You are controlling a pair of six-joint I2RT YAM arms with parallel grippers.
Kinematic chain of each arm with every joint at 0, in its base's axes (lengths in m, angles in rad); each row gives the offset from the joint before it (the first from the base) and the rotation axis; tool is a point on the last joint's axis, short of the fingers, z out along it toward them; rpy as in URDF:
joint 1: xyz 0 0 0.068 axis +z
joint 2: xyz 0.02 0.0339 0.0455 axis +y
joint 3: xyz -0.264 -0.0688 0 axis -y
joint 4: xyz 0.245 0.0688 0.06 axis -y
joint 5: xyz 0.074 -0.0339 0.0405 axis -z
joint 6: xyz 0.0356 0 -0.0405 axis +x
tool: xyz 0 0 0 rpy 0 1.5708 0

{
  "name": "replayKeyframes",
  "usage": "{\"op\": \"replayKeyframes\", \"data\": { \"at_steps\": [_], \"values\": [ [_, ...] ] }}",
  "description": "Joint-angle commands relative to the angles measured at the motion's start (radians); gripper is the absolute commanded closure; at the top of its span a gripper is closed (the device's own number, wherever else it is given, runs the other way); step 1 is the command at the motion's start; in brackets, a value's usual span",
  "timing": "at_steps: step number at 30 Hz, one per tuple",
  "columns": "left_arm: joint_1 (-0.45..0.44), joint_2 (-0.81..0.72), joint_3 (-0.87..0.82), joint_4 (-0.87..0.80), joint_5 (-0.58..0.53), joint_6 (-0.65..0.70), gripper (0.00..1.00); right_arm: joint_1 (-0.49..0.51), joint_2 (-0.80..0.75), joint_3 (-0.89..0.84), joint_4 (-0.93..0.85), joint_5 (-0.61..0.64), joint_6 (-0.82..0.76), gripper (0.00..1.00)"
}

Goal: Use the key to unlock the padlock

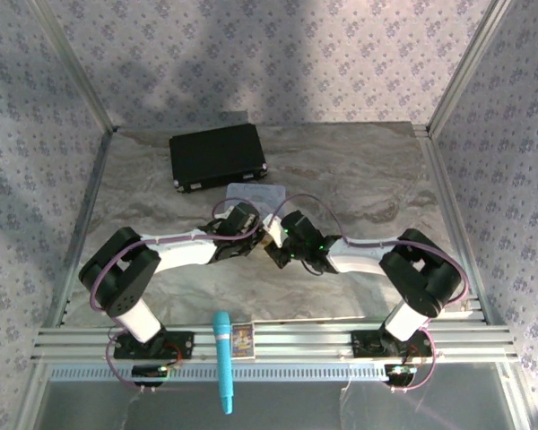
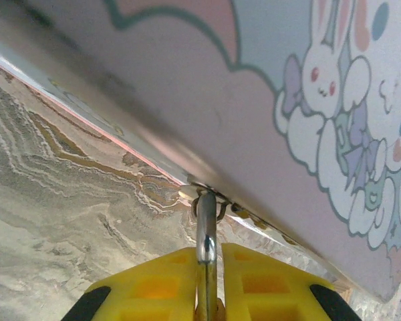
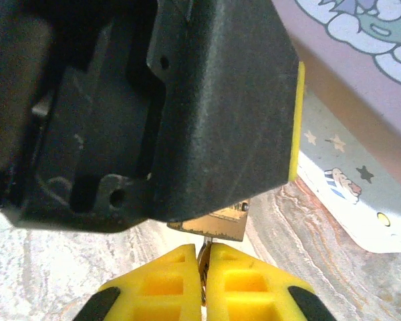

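Both clamped: left gripper [image 2: 207, 259] on the padlock [image 2: 206, 224], right gripper [image 3: 204, 253] on the key [image 3: 202, 264].

A robot test cell in a lab: aluminium-profile rails [image 1: 296, 339] behind the left gripper [image 1: 263, 235], floral-patterned screens [image 1: 269, 63] walling it ahead and on both sides, marble-print sheet [image 1: 359, 170] beneath it.

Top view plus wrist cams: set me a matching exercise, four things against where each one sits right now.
1. padlock
2. key
3. black case
4. blue pen

a. across the near rail
b. far left on the table
c. pinched in the right fingers
d. shackle in the left fingers

Pairs: 1-d, 2-c, 3-b, 4-a.
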Motion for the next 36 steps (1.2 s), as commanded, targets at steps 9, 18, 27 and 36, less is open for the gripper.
{"op": "replayKeyframes", "data": {
  "at_steps": [9,18,27,36],
  "values": [
    [-0.006,-0.060,-0.047,0.019,0.043,-0.016,1.00,-0.150,0.036,-0.059,0.144,-0.226,0.193,0.97],
    [-0.007,-0.058,-0.054,0.023,0.043,-0.020,0.98,-0.173,0.045,-0.070,0.171,-0.279,0.236,0.98],
    [-0.024,-0.041,-0.058,0.003,0.027,-0.016,0.85,-0.149,0.046,-0.064,0.151,-0.256,0.238,1.00],
    [-0.036,-0.064,-0.042,-0.030,-0.001,0.008,0.78,-0.140,0.046,-0.070,0.141,-0.238,0.243,1.00]
  ]
}}
